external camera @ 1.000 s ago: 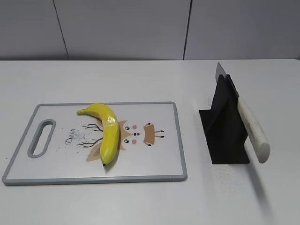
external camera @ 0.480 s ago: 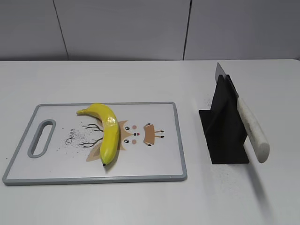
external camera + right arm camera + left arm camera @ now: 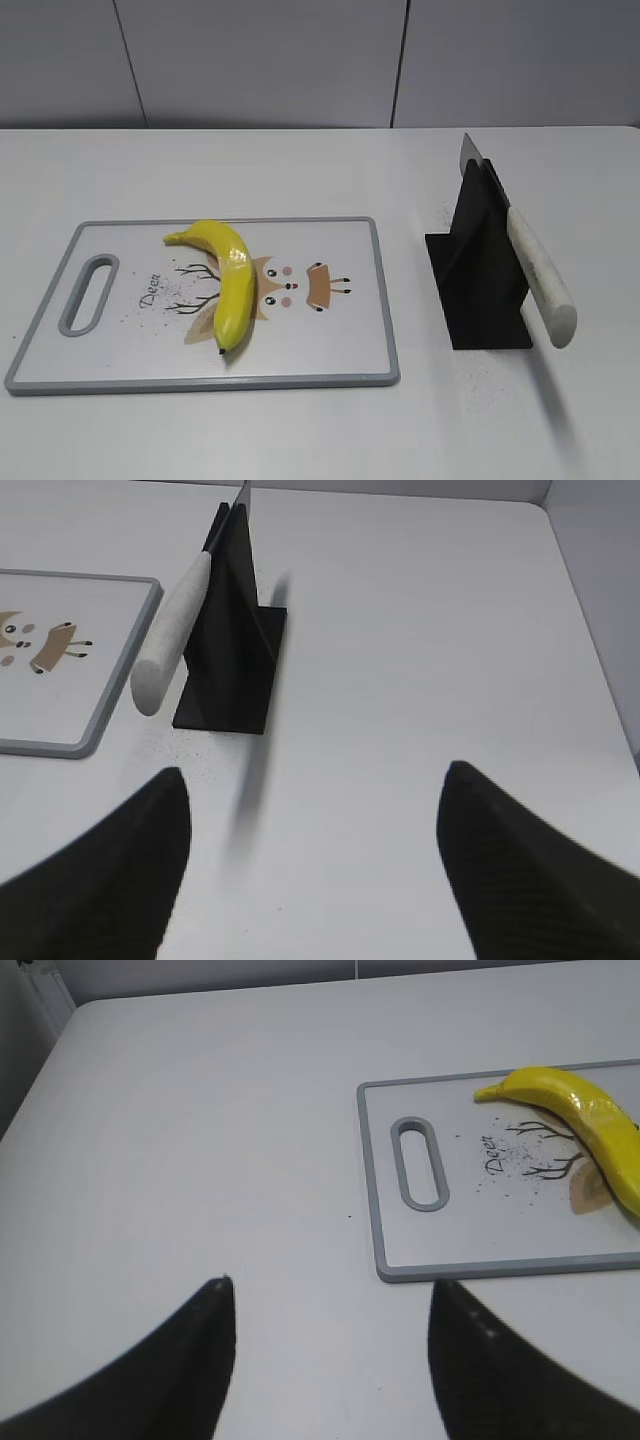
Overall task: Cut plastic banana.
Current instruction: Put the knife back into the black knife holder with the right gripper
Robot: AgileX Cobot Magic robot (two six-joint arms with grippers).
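The left gripper [image 3: 330,1360] is spread wide with nothing between its fingers, hanging over bare table [image 3: 200,1160]. At its 1 o'clock lies the board [image 3: 400,1260], handle slot nearest. The banana [image 3: 590,1125] rests on the board at 2 o'clock, whole, its stem end toward the slot. The right gripper [image 3: 315,865] is likewise released and empty above the table. At its 11 o'clock stands the black holder [image 3: 235,640], with the knife [image 3: 175,630] slotted through it, white handle slanting down toward the board's corner.
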